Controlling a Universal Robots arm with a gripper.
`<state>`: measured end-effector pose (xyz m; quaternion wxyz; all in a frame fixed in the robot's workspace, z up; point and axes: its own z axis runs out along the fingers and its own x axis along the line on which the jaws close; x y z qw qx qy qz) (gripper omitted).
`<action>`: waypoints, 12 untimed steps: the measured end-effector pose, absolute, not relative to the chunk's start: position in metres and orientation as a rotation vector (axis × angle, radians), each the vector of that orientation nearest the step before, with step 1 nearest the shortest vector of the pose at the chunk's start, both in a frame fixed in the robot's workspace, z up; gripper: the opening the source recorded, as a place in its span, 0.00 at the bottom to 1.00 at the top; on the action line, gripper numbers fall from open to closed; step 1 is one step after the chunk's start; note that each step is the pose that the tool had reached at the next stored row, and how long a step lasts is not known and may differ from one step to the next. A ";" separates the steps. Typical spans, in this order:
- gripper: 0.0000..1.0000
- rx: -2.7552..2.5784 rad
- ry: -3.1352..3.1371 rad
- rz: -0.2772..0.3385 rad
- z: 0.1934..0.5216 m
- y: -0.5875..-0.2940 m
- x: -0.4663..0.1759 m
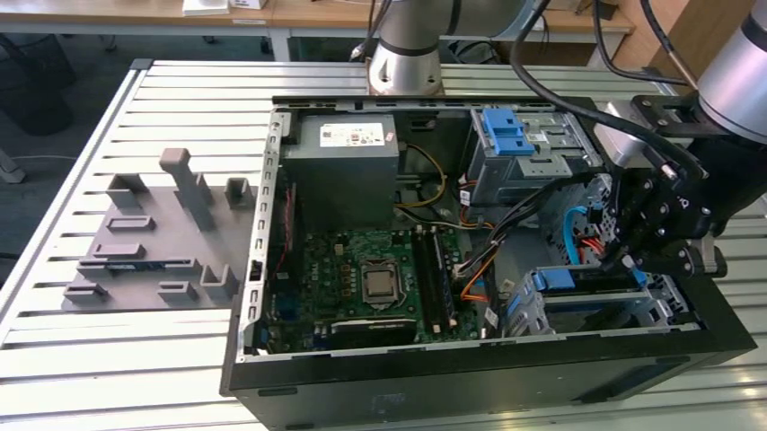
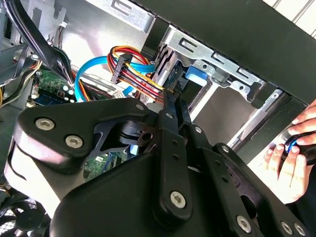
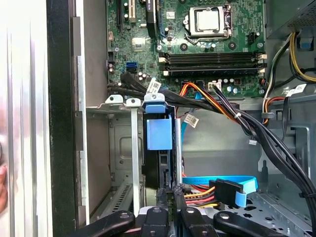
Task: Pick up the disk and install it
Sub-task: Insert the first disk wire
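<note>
Your jaws are clamped shut on the disk (image 3: 167, 173), which shows edge-on as a thin dark slab with a blue plastic rail and tab at its far end. It stands on edge, its long axis running from the gripper (image 3: 168, 200) toward the motherboard (image 3: 197, 44), inside the drive cage (image 1: 599, 301) at the case's front corner. A person's hands hold a black device beside the case.

claw (image 1: 631, 260) over drive cage (image 1: 599, 305), inside case (image 1: 480, 386)
</note>
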<state>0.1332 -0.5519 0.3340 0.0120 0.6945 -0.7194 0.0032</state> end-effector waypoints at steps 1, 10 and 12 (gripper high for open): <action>0.16 2.165 -2.242 0.009 0.334 -0.552 0.133; 0.16 2.164 -2.242 0.006 0.333 -0.552 0.135; 0.16 2.164 -2.242 0.007 0.333 -0.552 0.135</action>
